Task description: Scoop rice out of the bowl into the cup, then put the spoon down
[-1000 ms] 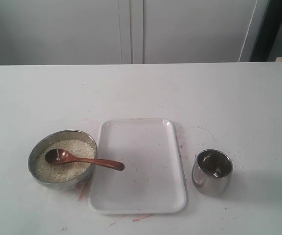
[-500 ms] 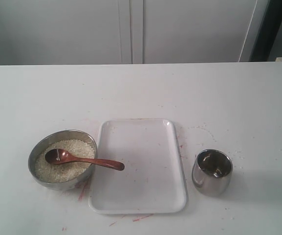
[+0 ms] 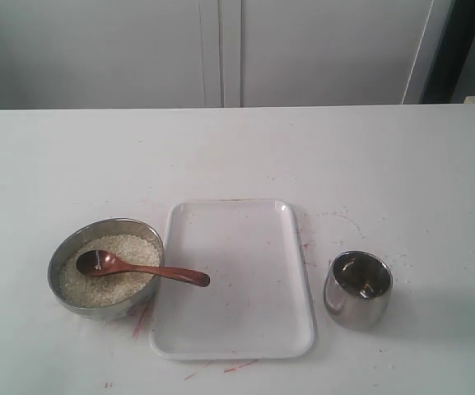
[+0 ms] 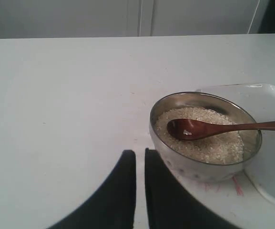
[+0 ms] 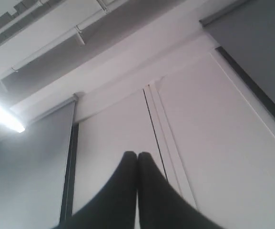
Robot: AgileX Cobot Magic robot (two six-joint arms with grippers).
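Exterior view: neither of my grippers is showing here. The spoon point(image 3: 142, 269) is lying with its oval end on the rice point(image 3: 109, 290) inside the bowl point(image 3: 105, 222). Its handle is running rightward across the rim and ending over the near-left part of the white tray point(image 3: 245, 333). The bowl is sitting at the tray's left edge; the cup point(image 3: 357, 290) is standing on the table point(image 3: 72, 156) just beyond the tray's right edge, well apart from the bowl. The spoon's long axis is pointing roughly from bowl toward cup. Judgement: my left arm, working that side, is the nearer one to the handle.

Left wrist view: my left gripper point(image 4: 139, 153) is hanging low over bare table, fingers drawn almost together with only a thin slit between them, gripping nothing. The bowl point(image 4: 175, 160) is sitting ahead of the fingertips and off toward the tray point(image 4: 270, 179) side, near but not touching. The spoon point(image 4: 213, 128) is lying crosswise to my fingers, handle leading away over the right rim. Judgement: I am needing to travel past the bowl to reach the handle.

Right wrist view: my right gripper point(image 5: 137, 155) is pointing up at wall panels and ceiling, fingers pressed together, empty. No task item is appearing here.
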